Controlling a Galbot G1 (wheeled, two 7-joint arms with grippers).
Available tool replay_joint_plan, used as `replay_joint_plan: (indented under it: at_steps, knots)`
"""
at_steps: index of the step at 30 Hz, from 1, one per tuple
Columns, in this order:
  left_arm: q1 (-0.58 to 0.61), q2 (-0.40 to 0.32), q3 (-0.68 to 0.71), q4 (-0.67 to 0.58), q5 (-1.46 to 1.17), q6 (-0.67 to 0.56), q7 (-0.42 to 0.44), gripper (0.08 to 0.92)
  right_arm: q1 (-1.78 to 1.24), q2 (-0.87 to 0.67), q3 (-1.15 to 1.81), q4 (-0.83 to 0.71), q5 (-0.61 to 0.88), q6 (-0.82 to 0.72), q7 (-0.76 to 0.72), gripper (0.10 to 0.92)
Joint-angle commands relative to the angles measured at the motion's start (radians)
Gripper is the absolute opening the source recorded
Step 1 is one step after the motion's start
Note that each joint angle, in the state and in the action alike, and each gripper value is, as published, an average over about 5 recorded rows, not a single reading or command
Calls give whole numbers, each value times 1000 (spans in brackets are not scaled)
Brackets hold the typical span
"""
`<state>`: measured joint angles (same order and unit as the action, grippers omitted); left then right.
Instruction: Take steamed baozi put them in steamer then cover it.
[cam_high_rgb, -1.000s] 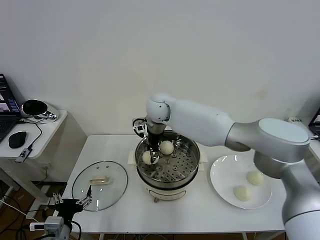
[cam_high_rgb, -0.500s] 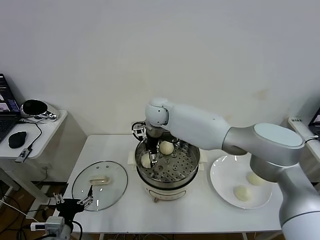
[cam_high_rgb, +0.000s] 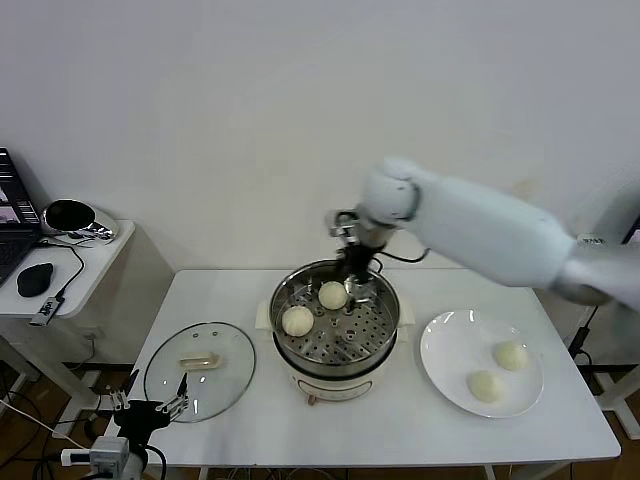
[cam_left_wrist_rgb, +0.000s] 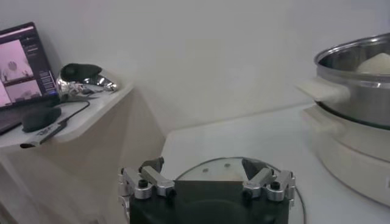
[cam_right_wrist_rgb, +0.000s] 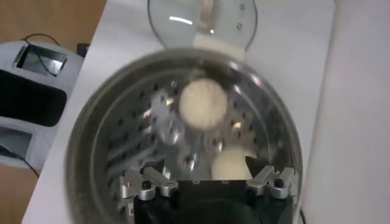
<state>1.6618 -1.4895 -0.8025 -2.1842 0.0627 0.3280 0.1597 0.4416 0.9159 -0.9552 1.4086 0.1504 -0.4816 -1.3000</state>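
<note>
The steamer (cam_high_rgb: 335, 345) stands mid-table with two baozi on its perforated tray, one at the left (cam_high_rgb: 298, 320) and one at the back (cam_high_rgb: 333, 295). Two more baozi (cam_high_rgb: 511, 356) (cam_high_rgb: 486, 385) lie on the white plate (cam_high_rgb: 450, 350). My right gripper (cam_high_rgb: 356, 272) hangs open and empty over the steamer's back rim. Its wrist view looks down into the steamer (cam_right_wrist_rgb: 97, 140) at both baozi (cam_right_wrist_rgb: 203, 103) (cam_right_wrist_rgb: 231, 163), with the right gripper (cam_right_wrist_rgb: 204, 167) open above them. The glass cover (cam_high_rgb: 200, 372) with its cream handle (cam_high_rgb: 197, 360) lies flat to the left. My left gripper (cam_high_rgb: 150, 408) is parked open at the table's front left.
The left wrist view shows the left gripper (cam_left_wrist_rgb: 202, 165) open before the cover (cam_left_wrist_rgb: 231, 170), with the steamer (cam_left_wrist_rgb: 359, 85) to one side. A side table (cam_high_rgb: 60, 250) with a mouse and laptop stands off the table's left edge.
My right gripper let go of a baozi at the left of the tray, then rose and swung to the steamer's back right. The left arm has not moved.
</note>
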Motion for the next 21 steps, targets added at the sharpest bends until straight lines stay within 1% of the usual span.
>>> replay_joint_plan:
  at_steps: [1,5,9,15,21]
  knots:
    - [10,1,2,-10,-2,0,1,823,-8,-363,60,174,-30,59,-27,823]
    - [14,0,2,-6,-3,3,2,823,-47,-459,48,214,-75,99,-35,823]
    - [20,-1,2,-5,-5,3,1,823,-176,-502,127,227,-162,131,-37,823]
    - [28,2,2,-21,-5,10,8,823,-461,-490,319,205,-292,153,-33,823]
    - [43,6,1,-30,-2,17,11,823,-593,-458,397,167,-354,173,-33,823]
